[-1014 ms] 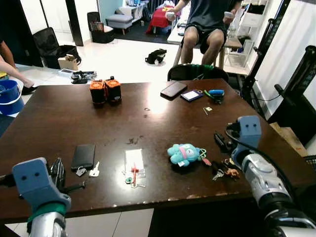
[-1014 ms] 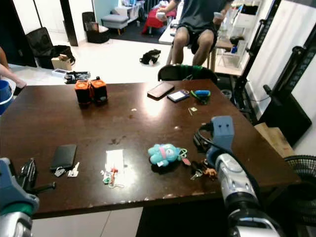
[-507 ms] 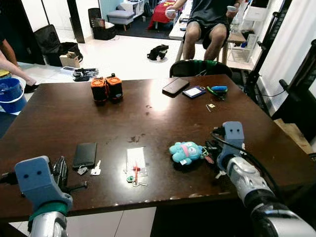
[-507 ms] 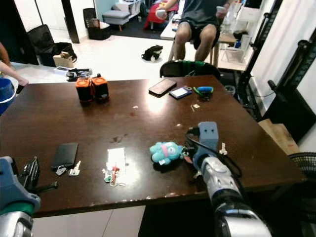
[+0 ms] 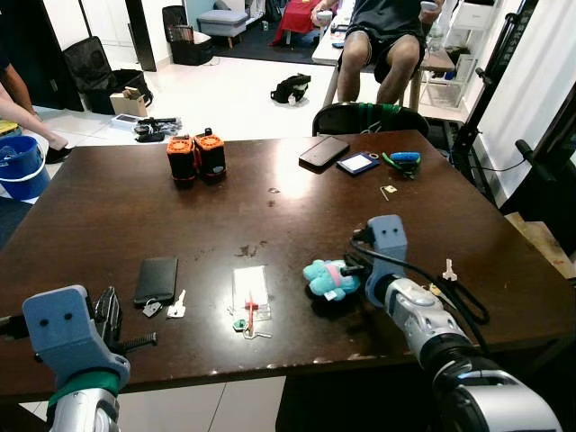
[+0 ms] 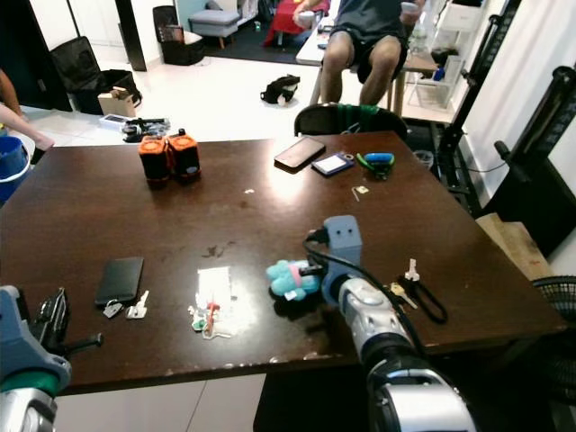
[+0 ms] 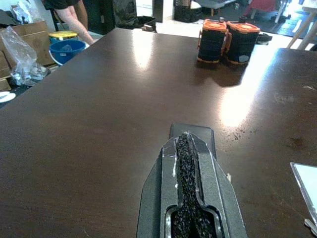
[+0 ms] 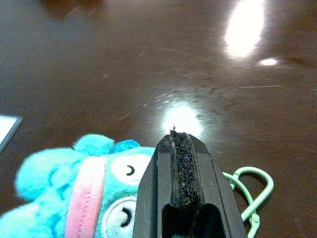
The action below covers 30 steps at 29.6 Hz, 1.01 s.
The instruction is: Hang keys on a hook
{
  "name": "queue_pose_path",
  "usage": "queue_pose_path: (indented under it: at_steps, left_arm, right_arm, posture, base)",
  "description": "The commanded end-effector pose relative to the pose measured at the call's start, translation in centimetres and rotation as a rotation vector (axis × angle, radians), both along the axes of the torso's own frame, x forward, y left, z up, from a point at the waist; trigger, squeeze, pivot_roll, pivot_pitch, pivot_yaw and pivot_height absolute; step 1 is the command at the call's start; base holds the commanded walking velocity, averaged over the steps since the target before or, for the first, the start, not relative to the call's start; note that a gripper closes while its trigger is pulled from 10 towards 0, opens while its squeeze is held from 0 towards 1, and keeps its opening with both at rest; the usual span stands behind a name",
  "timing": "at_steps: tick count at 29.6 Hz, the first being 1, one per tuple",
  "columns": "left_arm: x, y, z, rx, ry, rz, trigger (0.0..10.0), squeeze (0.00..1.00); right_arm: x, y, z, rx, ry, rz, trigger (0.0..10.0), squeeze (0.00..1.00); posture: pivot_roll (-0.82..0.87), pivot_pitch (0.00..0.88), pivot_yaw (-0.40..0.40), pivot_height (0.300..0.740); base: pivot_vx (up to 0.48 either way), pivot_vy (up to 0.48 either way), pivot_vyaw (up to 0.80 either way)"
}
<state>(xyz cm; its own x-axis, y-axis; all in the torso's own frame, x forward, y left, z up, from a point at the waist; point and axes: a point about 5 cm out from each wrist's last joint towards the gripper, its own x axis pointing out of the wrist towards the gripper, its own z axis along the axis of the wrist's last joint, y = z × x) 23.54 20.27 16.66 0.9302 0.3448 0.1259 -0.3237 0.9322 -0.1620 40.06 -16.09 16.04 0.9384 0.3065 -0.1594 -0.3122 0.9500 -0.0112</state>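
Note:
A teal plush keychain (image 5: pixel 328 277) lies on the dark wooden table (image 5: pixel 270 207) right of centre. In the right wrist view a green carabiner (image 8: pixel 250 191) trails from the plush (image 8: pixel 94 193). My right gripper (image 5: pixel 353 266) is shut, its tip just over the plush's right side (image 8: pixel 177 136). A silver key (image 5: pixel 445 270) with a black loop strap (image 5: pixel 463 301) lies to the right of that arm. More keys (image 5: pixel 171 308) sit beside a black phone (image 5: pixel 155 279). My left gripper (image 5: pixel 106 313) is shut and hovers low near the phone (image 7: pixel 192 133).
A white card (image 5: pixel 249 286) with a small key (image 5: pixel 245 324) lies near the front. Two orange-and-black canisters (image 5: pixel 195 157), two phones (image 5: pixel 324 151) and small tools sit at the back. A chair (image 5: pixel 369 117), a seated person (image 5: pixel 387 36) and a blue bucket (image 5: pixel 20 166) stand beyond.
My right arm swung left, from the key bunch near the table's right edge over to the plush. The camera shifted a little. The left arm stayed put.

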Motion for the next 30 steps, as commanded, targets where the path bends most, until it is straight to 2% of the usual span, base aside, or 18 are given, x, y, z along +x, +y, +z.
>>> queue_pose_path:
  at_steps: [1,10,16,21,30]
  left_arm:
    - [-0.3,0.0,-0.2,-0.007,0.014,-0.001,10.0,0.0]
    - [-0.3,-0.1,-0.2,-0.007,0.018,-0.01,10.0,0.0]
    - [-0.2,-0.1,-0.1,-0.004,0.019,-0.011,10.0,0.0]
    - [-0.2,0.0,-0.1,-0.003,0.019,-0.011,10.0,0.0]
    - [-0.1,0.0,-0.1,-0.002,0.018,-0.012,10.0,0.0]
  right_arm:
    - [-0.4,0.2,-1.2,-0.024,0.048,0.023,0.0,0.0]
    - [-0.4,0.3,-1.3,-0.04,0.046,0.033,0.0,0.0]
    - [-0.5,1.4,-1.4,-0.057,0.039,0.092,0.0,0.0]
    - [-0.8,3.2,-1.9,-0.044,0.038,0.167,0.0,0.0]
    - [-1.0,4.4,-1.8,-0.026,0.025,0.214,0.0,0.0]
  posture:
    - [0.0,0.113,0.099,0.74]
    - [0.0,0.113,0.099,0.74]
    - [0.0,0.118,0.099,0.74]
    - [0.0,0.122,0.098,0.74]
    - [0.0,0.122,0.097,0.74]
  base:
    - [0.0,0.0,0.0]
    - [0.0,0.0,0.0]
    - [0.0,0.0,0.0]
    - [0.0,0.0,0.0]
    - [0.0,0.0,0.0]
